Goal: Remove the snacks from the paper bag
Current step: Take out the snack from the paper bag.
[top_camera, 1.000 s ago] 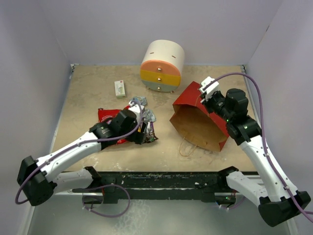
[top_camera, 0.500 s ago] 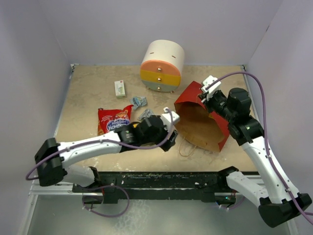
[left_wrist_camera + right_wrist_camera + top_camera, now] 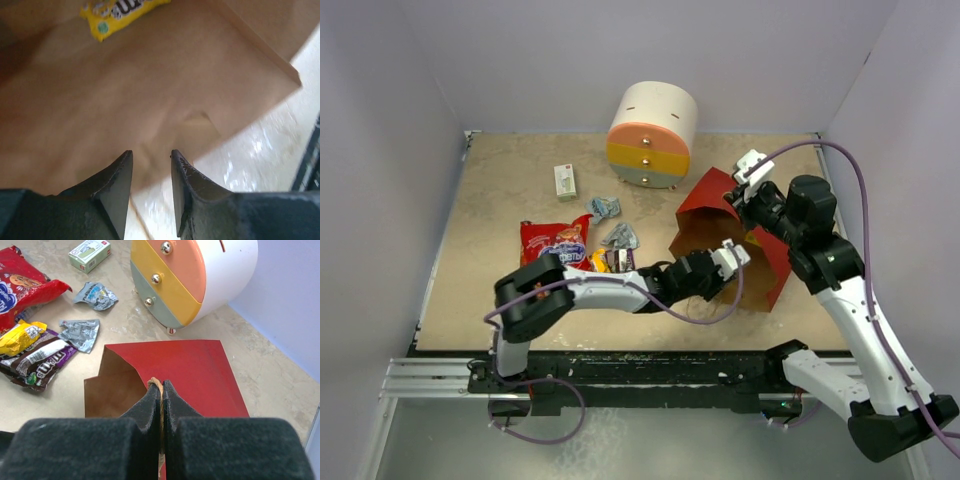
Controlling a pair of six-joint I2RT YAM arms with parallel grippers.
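Paper bag (image 3: 704, 198) on its side, mouth facing near-left; right claw (image 3: 161, 390) tight on its handle (image 3: 156, 382), left claw (image 3: 150, 160) part-open, empty.

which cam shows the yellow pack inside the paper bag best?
Left wrist: the yellow pack lies on the brown inner wall of the paper bag, past the left end effector. Top external: the left arm blocks the interior. Right wrist: the bag's red outside, mouth edge and some of its brown inside, but not that pack.

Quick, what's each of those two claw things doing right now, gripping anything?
Left tool: open, empty, at the mouth of the paper bag.
Right tool: closed on the bag's handle.
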